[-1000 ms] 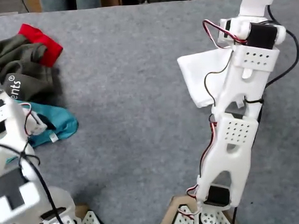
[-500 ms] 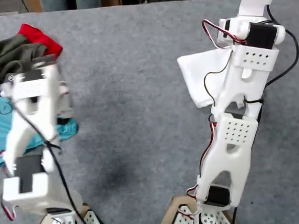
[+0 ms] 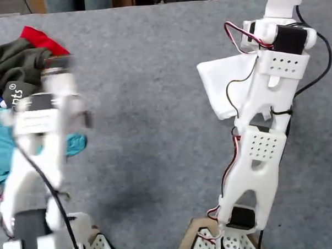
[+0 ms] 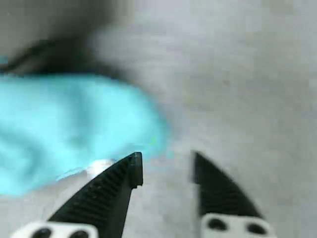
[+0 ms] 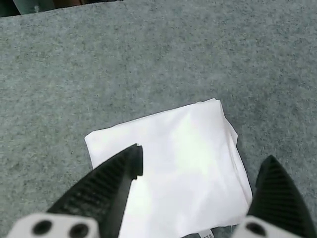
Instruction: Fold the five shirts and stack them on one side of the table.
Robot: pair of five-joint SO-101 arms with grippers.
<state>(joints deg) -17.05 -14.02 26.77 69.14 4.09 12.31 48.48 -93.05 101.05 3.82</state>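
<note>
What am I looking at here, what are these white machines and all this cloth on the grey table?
These are two small white robot arms at a grey table. One picture looks down from above; the other two come from cameras on each arm's wrist. The left claw is open at the edge of a teal shirt, which lies in a loose heap with a dark green shirt and a red shirt. The right claw is open above a folded white shirt. Neither claw holds anything.
</note>
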